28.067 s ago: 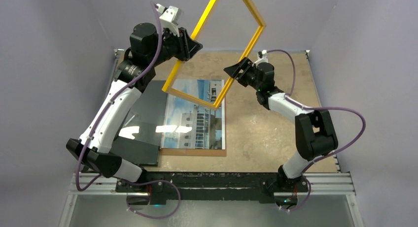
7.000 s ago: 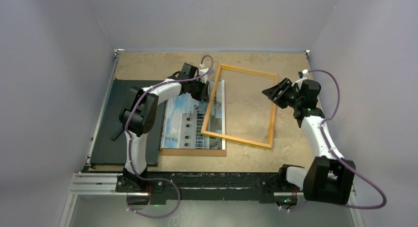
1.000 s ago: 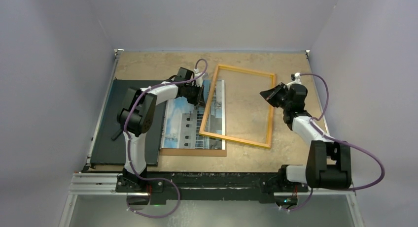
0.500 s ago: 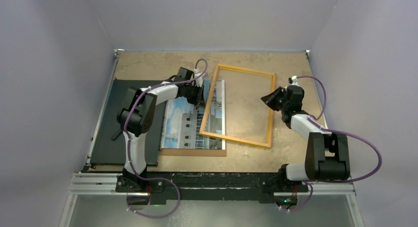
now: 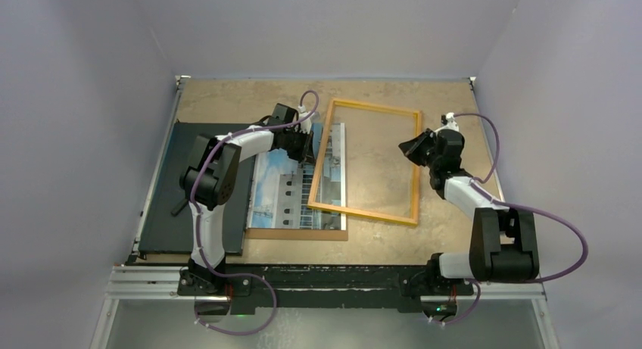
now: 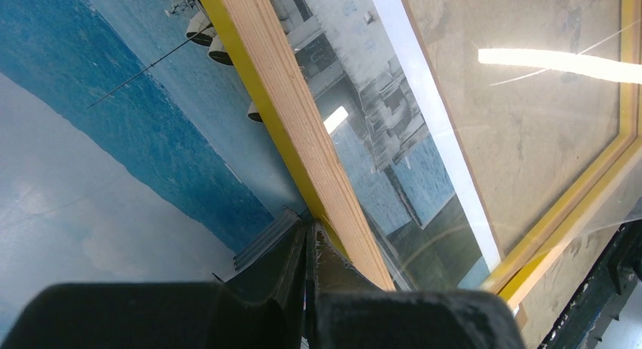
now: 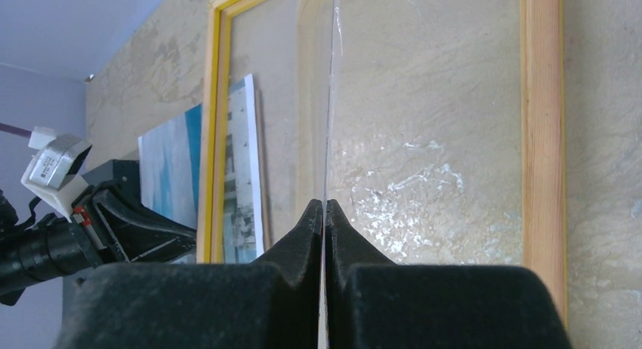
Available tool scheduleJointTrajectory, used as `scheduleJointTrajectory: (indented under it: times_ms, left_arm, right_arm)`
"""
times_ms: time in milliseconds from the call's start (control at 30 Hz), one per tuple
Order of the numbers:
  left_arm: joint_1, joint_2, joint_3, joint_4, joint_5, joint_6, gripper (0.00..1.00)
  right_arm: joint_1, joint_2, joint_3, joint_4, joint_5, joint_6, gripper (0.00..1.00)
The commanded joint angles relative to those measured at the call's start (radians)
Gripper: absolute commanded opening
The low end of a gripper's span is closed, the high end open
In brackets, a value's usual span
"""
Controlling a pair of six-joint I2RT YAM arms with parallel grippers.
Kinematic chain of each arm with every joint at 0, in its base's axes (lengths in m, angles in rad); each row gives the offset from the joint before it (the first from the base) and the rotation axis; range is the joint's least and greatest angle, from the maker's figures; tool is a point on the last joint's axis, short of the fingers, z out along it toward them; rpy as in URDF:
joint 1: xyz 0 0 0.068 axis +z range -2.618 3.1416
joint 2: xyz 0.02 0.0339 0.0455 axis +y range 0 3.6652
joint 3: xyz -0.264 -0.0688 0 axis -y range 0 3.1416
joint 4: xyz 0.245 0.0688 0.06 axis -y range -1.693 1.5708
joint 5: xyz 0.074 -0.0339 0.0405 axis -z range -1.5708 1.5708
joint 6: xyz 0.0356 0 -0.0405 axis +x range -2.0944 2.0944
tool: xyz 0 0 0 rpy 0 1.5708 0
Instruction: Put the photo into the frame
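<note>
Closed tight on both sides.
Top view: the building-and-sky print (image 5: 280, 190) lies centre-left, its right edge under the yellow-orange wooden frame (image 5: 363, 214), long axes parallel; my left gripper (image 5: 309, 148) is nearer. Left wrist: it is shut beside that frame, holding nothing visible. Right wrist: my right gripper (image 7: 324, 209) is shut too.

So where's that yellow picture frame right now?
In the overhead view the frame lies mid-table, between the left gripper and the right gripper, its left edge overlapping the right side of the photo.
</note>
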Motion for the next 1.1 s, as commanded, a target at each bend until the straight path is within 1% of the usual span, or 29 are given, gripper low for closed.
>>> scheduleJointTrajectory:
  times_ms: [0,200,333,367,400,467,533,700,833,933,1000,1067]
  left_arm:
    - [-0.027,-0.032,0.029,0.027,0.064,-0.006,0.00]
    - [-0.030,-0.029,0.030,0.026,0.067,-0.004,0.00]
    - [-0.030,-0.035,0.035,0.021,0.063,0.002,0.00]
    - [-0.030,-0.038,0.037,0.019,0.063,0.003,0.00]
    - [-0.030,-0.039,0.039,0.016,0.063,0.004,0.00]
    - [-0.030,-0.042,0.043,0.011,0.062,0.006,0.00]
    - [-0.030,-0.044,0.045,0.009,0.062,0.007,0.00]
    - [-0.029,-0.050,0.040,0.007,0.061,0.007,0.00]
    - [-0.028,-0.052,0.037,0.008,0.057,0.009,0.00]
    - [-0.027,-0.050,0.035,0.008,0.059,0.008,0.00]
    - [-0.027,-0.050,0.034,0.010,0.060,0.007,0.00]
    - [-0.027,-0.052,0.034,0.010,0.061,0.007,0.00]
  right_arm:
    - [0.041,0.017,-0.002,0.069,-0.008,0.022,0.00]
    - [0.056,0.036,-0.012,0.086,0.004,0.022,0.00]
    - [0.058,0.035,-0.010,0.041,0.034,-0.006,0.01]
    - [0.059,0.035,-0.005,0.023,0.048,-0.013,0.09]
    - [0.059,0.037,0.001,0.007,0.062,-0.021,0.18]
    - [0.062,0.044,0.016,-0.025,0.080,-0.037,0.29]
    - [0.065,0.056,0.034,-0.056,0.092,-0.050,0.38]
    - [0.093,0.096,0.094,-0.150,0.146,-0.089,0.55]
    - [0.115,0.098,0.128,-0.217,0.209,-0.108,0.69]
    - [0.122,0.106,0.152,-0.261,0.246,-0.118,0.77]
    - [0.125,0.111,0.163,-0.284,0.271,-0.124,0.87]
    - [0.127,0.121,0.176,-0.306,0.286,-0.131,0.91]
